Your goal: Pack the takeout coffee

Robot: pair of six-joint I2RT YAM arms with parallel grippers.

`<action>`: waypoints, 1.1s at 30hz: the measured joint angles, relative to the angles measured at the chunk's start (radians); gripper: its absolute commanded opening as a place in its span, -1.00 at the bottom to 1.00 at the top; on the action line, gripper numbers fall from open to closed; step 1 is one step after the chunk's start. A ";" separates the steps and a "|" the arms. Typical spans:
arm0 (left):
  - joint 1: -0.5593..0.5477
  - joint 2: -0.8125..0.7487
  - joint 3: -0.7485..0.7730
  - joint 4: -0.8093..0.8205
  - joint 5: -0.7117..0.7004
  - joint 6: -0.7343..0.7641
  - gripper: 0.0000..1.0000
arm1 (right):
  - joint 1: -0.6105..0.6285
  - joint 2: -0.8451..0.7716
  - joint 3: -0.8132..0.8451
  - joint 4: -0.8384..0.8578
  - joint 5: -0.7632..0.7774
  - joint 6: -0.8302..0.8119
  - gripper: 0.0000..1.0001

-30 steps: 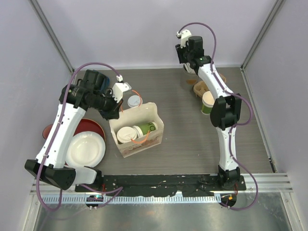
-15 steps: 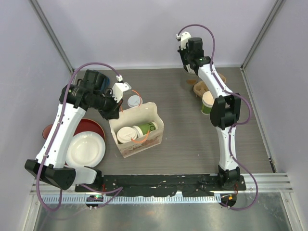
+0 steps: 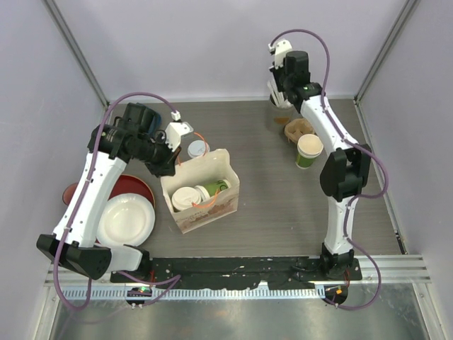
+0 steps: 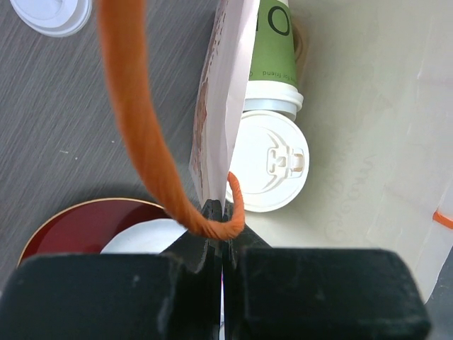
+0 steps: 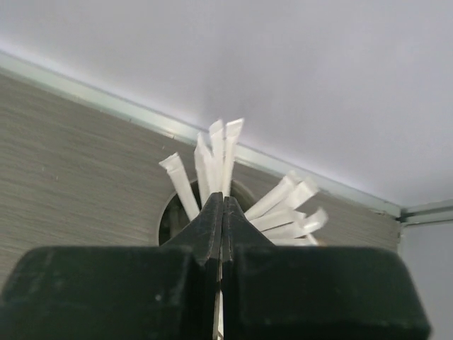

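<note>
**Both grippers closed: left on the bag, right among the sticks**

Your left gripper (image 4: pixel 221 241) is pinched tight on the top edge of the paper bag (image 4: pixel 221 92), where its orange handle (image 4: pixel 134 120) loops up past the fingers. The bag stands open in the middle of the tabletop (image 3: pixel 283 212), just below and right of that gripper.

Inside the bag are two coffee cups. One shows its round white lid (image 4: pixel 270 160) facing up. A green cup (image 4: pixel 273 42) lies on its side, touching the first.

A loose lid (image 3: pixel 197 149) rests on the tabletop just beyond the bag. To the bag's left, a white bowl (image 3: pixel 126 221) overlaps a red plate (image 3: pixel 141 188).

Your right gripper (image 5: pixel 223 209) is well away at the far edge, fingers pressed together among white paper sticks (image 5: pixel 180 185) fanning out of a round holder (image 5: pixel 168 216). A white sliver shows between the fingers, but you cannot tell whether a stick is held.

Near that arm, a third green cup (image 3: pixel 308 150) stands just in front of a cardboard tray (image 3: pixel 294 129).
</note>
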 measured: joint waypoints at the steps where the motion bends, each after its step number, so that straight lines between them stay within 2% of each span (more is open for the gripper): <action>1: 0.000 0.000 -0.001 0.000 0.000 0.000 -1.00 | 0.000 -0.021 0.000 0.006 0.004 -0.001 -0.99; 10: 0.000 0.000 -0.012 0.000 0.000 0.000 -1.00 | 0.000 -0.182 0.000 0.060 0.005 0.007 -0.98; 15: 0.000 0.000 -0.015 0.000 0.000 0.000 -1.00 | -0.001 -0.297 -0.056 0.078 -0.065 0.044 -0.99; 21: 0.000 0.000 -0.015 0.000 0.000 0.000 -1.00 | 0.003 -0.496 -0.150 0.117 -0.274 0.127 -0.98; 28: 0.000 0.000 -0.015 0.000 0.000 0.000 -1.00 | 0.076 -0.661 -0.158 0.107 -0.646 0.184 -0.96; 29: 0.000 0.000 -0.015 0.000 0.000 0.000 -1.00 | 0.091 -0.671 -0.159 0.100 -0.662 0.188 -0.84; 30: 0.000 0.000 -0.015 0.000 0.000 0.000 -1.00 | 0.102 -0.679 -0.159 0.093 -0.662 0.187 -0.45; 33: 0.000 0.000 -0.015 0.000 0.000 0.000 -1.00 | 0.104 -0.672 -0.158 0.070 -0.549 0.172 -0.06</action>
